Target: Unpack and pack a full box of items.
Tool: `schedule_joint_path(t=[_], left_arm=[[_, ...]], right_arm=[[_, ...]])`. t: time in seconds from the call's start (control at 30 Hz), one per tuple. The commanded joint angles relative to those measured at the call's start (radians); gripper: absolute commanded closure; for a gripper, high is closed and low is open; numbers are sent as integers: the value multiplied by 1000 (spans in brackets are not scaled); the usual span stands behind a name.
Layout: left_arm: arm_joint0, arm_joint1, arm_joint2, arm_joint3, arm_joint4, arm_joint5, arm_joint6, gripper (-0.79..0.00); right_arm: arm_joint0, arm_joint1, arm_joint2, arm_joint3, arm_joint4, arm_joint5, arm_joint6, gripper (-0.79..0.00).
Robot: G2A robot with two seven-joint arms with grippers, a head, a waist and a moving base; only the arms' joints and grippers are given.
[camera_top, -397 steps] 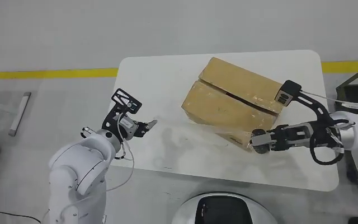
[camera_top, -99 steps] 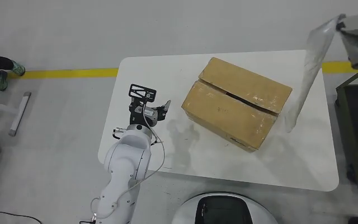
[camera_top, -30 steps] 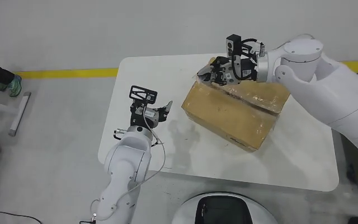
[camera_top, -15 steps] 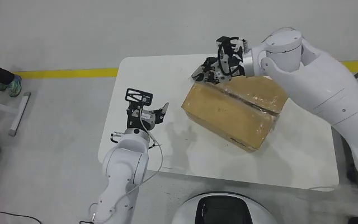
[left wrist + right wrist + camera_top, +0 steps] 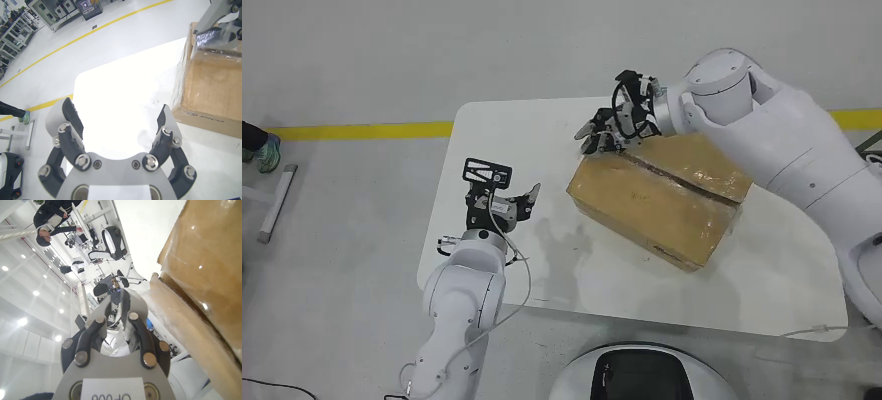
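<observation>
R claw (image 5: 594, 135) slid off box (image 5: 662, 195) top to corner just under it, slightly open, empty; L claw (image 5: 116, 106) released, box ahead; wedge R under flap seam (image 5: 682, 172), lift slow.

A robotics lab is suggested: a yellow line (image 5: 342, 130) is painted on the floor (image 5: 342, 250) at the top view's left, and equipment racks (image 5: 13, 36) and parked robots (image 5: 111, 240) are seen behind.

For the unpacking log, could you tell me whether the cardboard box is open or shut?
Shut: the cardboard box has both top flaps lying flat, meeting at a seam.
</observation>
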Motion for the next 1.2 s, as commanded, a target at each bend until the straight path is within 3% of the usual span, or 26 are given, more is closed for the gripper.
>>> schedule_joint_path(t=[0.0, 0.17, 0.33, 0.47, 1.17], left_arm=[[0, 0, 0, 0, 0, 0, 0, -785], [0, 0, 0, 0, 0, 0, 0, -785], [0, 0, 0, 0, 0, 0, 0, -785], [0, 0, 0, 0, 0, 0, 0, -785], [0, 0, 0, 0, 0, 0, 0, -785]], right_arm=[[6, -14, -7, 25, -12, -2, 9, -203], [19, -46, -16, 86, -36, -15, 30, -234], [35, -73, -13, 145, -50, -20, 38, -357], [45, -91, -7, 182, -59, -26, 43, -785], [53, -135, 152, 268, 126, -50, 87, -785]])
